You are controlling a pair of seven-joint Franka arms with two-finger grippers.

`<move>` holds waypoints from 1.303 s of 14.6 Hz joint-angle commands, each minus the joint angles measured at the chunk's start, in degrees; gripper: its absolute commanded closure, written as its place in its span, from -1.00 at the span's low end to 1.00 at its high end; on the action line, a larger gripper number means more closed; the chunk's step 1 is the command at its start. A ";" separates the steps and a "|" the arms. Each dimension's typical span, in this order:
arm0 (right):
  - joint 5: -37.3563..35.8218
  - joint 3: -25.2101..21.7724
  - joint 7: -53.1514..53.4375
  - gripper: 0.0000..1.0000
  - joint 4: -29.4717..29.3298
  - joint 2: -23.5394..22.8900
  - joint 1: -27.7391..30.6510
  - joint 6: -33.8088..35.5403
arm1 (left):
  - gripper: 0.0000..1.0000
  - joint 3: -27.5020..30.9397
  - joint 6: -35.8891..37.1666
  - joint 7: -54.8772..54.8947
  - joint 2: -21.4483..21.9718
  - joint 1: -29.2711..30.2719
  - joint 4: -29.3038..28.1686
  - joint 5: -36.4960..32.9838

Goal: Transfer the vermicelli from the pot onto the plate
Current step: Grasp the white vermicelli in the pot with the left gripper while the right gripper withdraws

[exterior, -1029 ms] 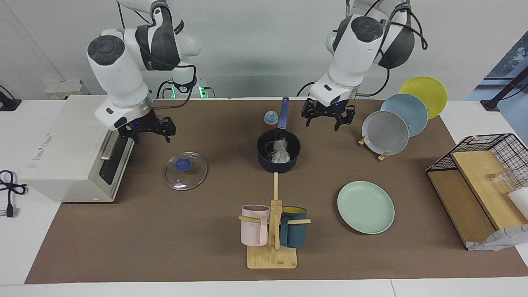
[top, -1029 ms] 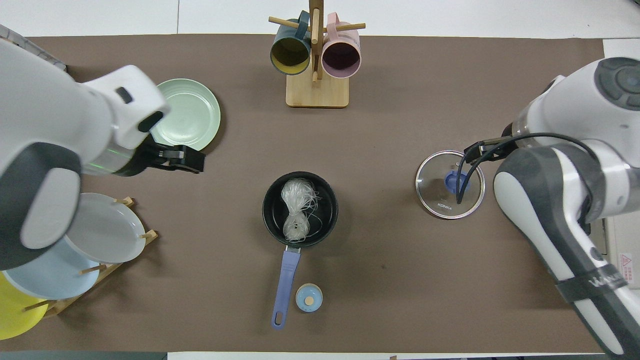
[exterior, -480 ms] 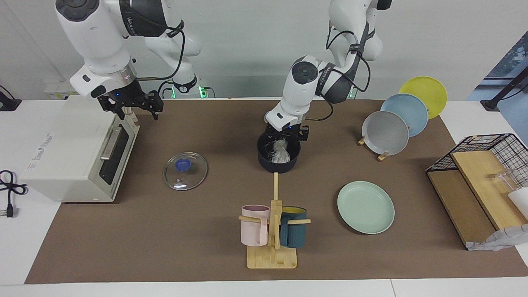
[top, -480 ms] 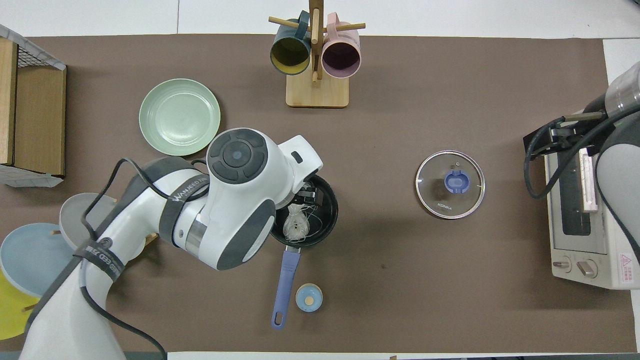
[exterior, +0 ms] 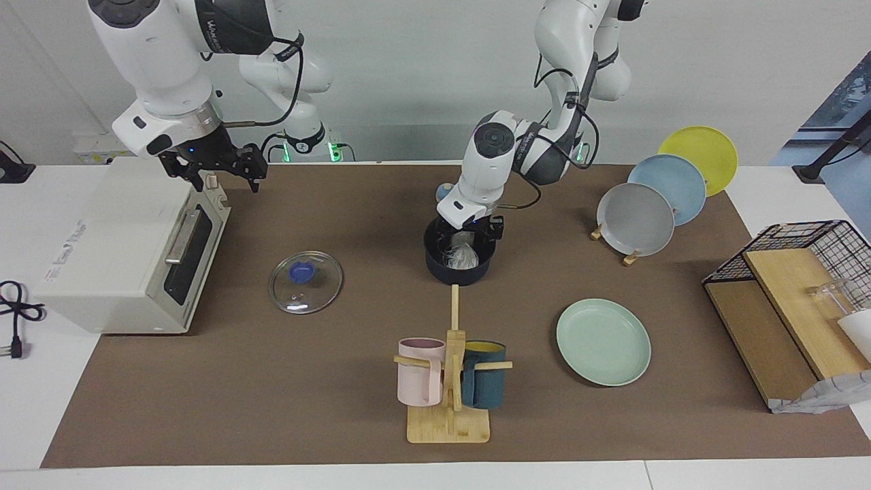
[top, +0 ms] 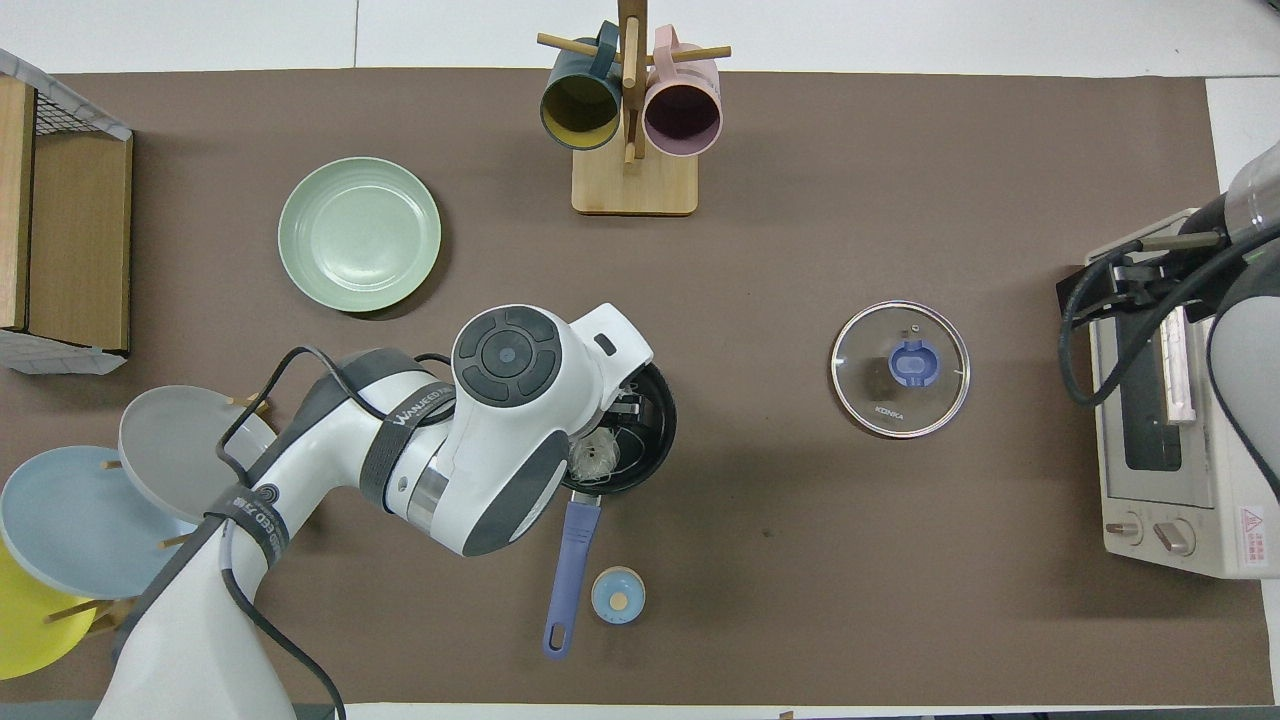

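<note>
Change since half a second ago: your left gripper [exterior: 469,235] has sunk a little deeper into the pot [exterior: 457,267]; your right gripper [exterior: 213,168] has barely shifted.

Facing view, left arm: you have the gripper down inside the pot's rim, its fingers straddling the vermicelli [exterior: 461,254]. Whether they have closed on the bundle you cannot tell from here.

Facing view, right arm: it waits over the toaster oven [exterior: 119,248], well toward the right arm's end of the table from the pot, jaws apart and holding nothing.

Facing view, target: the plate [exterior: 603,341] lies bare, farther from the robots than the pot and toward the left arm's end.

Overhead view, left arm: your wrist covers most of the pot [top: 655,420]; only part of the vermicelli [top: 594,458] shows, lying in the pot on its handle side.

Overhead view, surroundings: the glass lid [top: 900,368] lies flat beside the pot toward the right arm's end; the mug stand [top: 633,180] is farther from the robots than the pot; the plate [top: 359,234] sits apart from the pot.

Risk, grip: thin slippery strands may slide out if you pinch only a few.

Risk, lift: loose strands may catch the rim and drag the pot.

Risk, carry: trailing strands could drop on the mat short of the plate.
</note>
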State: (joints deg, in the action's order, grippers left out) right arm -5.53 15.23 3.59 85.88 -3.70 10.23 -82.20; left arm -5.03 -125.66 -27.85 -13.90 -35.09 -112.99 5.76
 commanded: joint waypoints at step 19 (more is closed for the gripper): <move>1.40 0.33 -2.00 -1.00 1.57 1.76 1.20 -0.77 | 1.00 1.60 20.77 -0.99 5.98 2.20 12.15 -0.75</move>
State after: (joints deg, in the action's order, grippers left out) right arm -5.46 15.23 3.59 86.00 -3.43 10.23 -83.13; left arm -3.50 -110.99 -30.39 -9.69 -35.62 -104.61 5.40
